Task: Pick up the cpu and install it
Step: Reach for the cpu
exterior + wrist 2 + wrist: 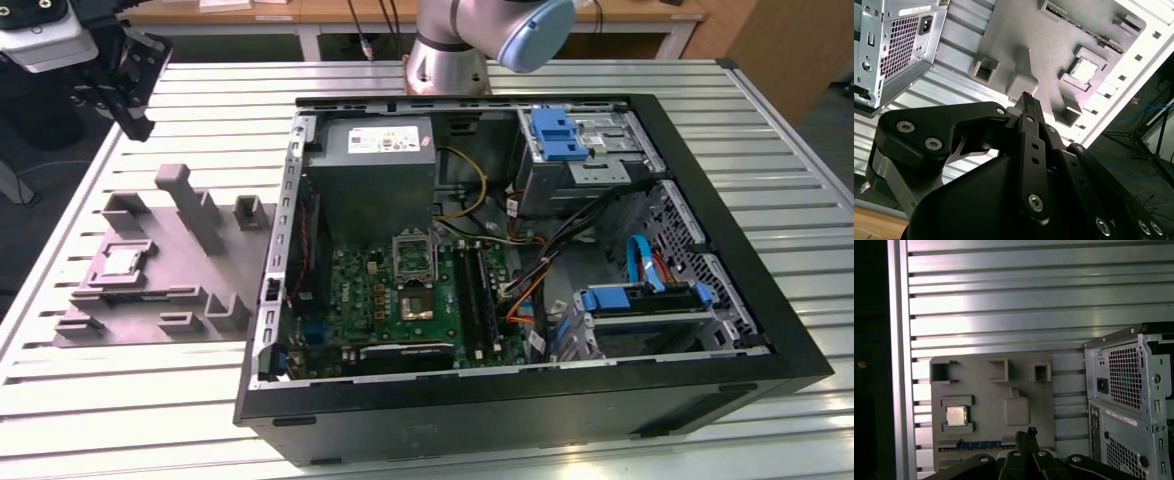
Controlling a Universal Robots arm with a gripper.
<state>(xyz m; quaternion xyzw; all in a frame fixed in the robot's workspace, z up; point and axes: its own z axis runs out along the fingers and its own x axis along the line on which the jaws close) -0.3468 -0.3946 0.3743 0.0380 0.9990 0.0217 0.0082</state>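
pickup is not yet begun: the cpu is seated in the grey tray, with the gripper held clear, pinched shut on nothing.

One robot arm, carrying one gripper. One slatted metal table. On the table stand one open black computer case and one grey plastic tray. One cpu lies in the tray. In the first wrist view, the tray has three hollow square blocks in a row and one solid rounded block. Inside the case are one green motherboard, one metal-framed socket, one grey power supply and two blue drive brackets.
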